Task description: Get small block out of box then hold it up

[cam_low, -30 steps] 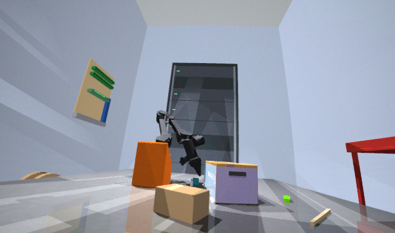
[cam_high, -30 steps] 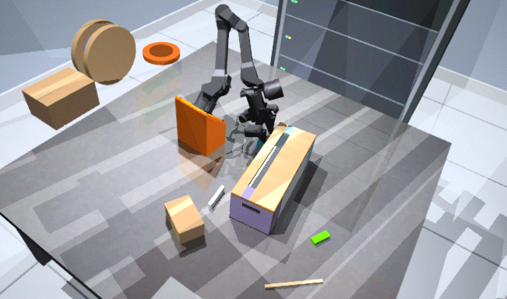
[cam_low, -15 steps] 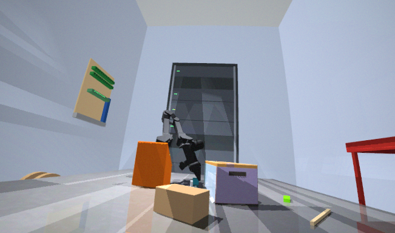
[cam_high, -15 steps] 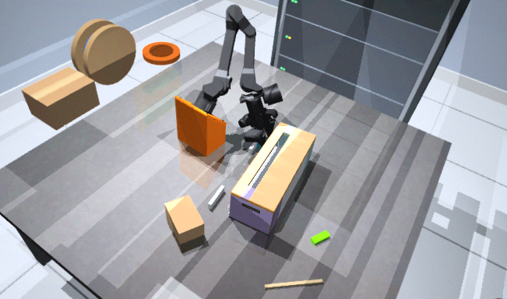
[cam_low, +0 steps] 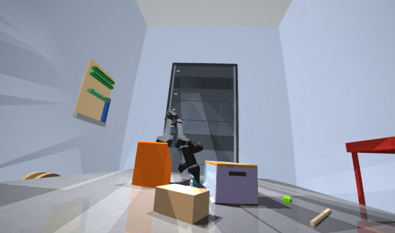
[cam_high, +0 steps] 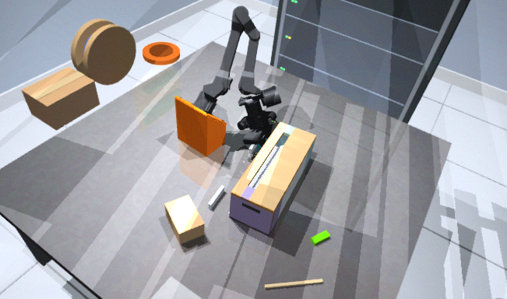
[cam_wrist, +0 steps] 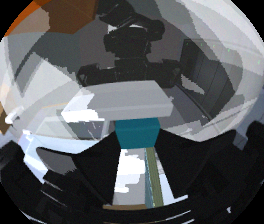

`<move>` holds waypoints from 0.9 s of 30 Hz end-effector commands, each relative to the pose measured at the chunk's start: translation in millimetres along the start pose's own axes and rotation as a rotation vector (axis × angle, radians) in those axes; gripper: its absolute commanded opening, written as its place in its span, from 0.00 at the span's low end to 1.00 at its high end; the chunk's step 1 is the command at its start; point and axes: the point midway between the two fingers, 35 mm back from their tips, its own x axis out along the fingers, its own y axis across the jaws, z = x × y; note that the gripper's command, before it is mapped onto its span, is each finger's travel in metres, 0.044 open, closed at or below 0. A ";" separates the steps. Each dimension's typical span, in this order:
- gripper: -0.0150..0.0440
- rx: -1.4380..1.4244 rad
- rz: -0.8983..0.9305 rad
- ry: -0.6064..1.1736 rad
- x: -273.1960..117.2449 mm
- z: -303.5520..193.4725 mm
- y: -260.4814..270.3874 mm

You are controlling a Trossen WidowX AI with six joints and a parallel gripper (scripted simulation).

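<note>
We close the gripper [cam_high: 252, 149] on 1 small teal block [cam_wrist: 137, 133], resting on the table beside the box's [cam_high: 273, 171] far end (rigid, light, likely slippery); flat opposite faces suit gripping.

Table [cam_high: 104, 202] glossy, mirror-like; box [cam_high: 273, 175] cardboard-brown top, clear front; stick [cam_high: 293, 283] wood-like

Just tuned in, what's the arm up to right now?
The arm has its gripper down at table level beside the far end of the long clear-fronted box, next to the orange bin. The small teal block is already out of the box and sits between the jaws, which are closing on it. It has not been lifted yet; raising it clear of the box is still to come.
</note>
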 end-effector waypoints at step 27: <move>0.25 -0.004 0.004 0.001 -52.2 -25.7 0.8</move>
